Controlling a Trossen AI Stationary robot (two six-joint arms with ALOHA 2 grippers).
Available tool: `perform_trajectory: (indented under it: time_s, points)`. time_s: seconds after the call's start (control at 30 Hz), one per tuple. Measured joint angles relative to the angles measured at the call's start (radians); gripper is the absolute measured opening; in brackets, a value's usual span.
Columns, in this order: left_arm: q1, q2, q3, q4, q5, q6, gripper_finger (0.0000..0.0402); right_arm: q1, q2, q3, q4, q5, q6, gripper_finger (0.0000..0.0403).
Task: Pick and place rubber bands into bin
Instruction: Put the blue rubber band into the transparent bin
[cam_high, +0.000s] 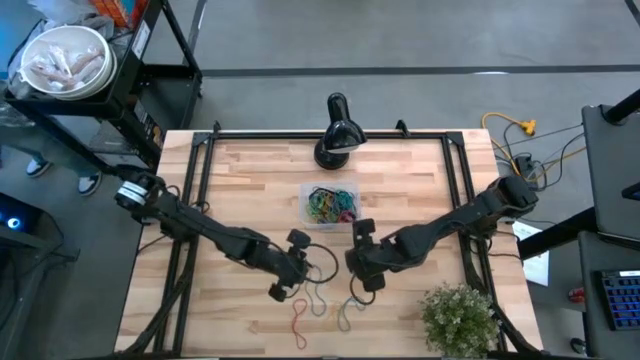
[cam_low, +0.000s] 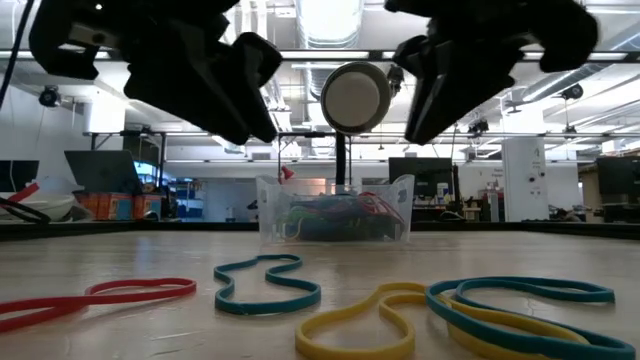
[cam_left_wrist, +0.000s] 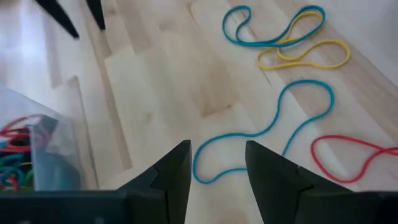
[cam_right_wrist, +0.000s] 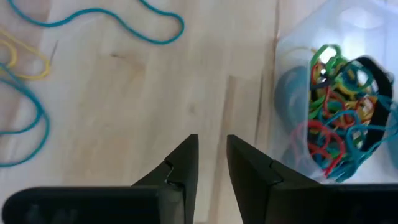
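Bands lying loose (cam_high: 318, 310) at the high view's lower centre, below the half-filled bin (cam_high: 331, 204), are looking thin and floppy, inviting a single-strand pinch, while left gripper (cam_high: 283, 289) and right gripper (cam_high: 362, 284) are hovering, the left part open, the right nearly closed, both empty.

loose thin elastic rubber bands (cam_left_wrist: 283, 118): teal, yellow, red. small clear plastic bin (cam_high: 331, 204): holds multicoloured tangle. pale striped wooden table (cam_high: 250, 170). dark grippers, left (cam_left_wrist: 217, 171), right (cam_right_wrist: 211, 163).

My two arms (cam_high: 215, 235) are dark, jointed links with black cables trailing along them. My left gripper (cam_left_wrist: 217, 171) has matte black, wedge-shaped fingers that taper to blunt tips; my right gripper (cam_right_wrist: 212, 155) matches it.
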Motion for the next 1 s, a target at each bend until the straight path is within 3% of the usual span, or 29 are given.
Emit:
perform_trajectory:
  time_s: [0.53, 1.0]
  points:
    - [0.078, 0.133, 0.092, -0.088, 0.087, -0.086, 0.0136, 0.091, -0.172, -0.296, 0.321, 0.006, 0.108, 0.0068]
    - [0.136, 0.227, 0.132, -0.086, 0.162, -0.154, 0.0136, 0.092, -0.313, -0.424, 0.419, 0.004, 0.139, 0.0068]
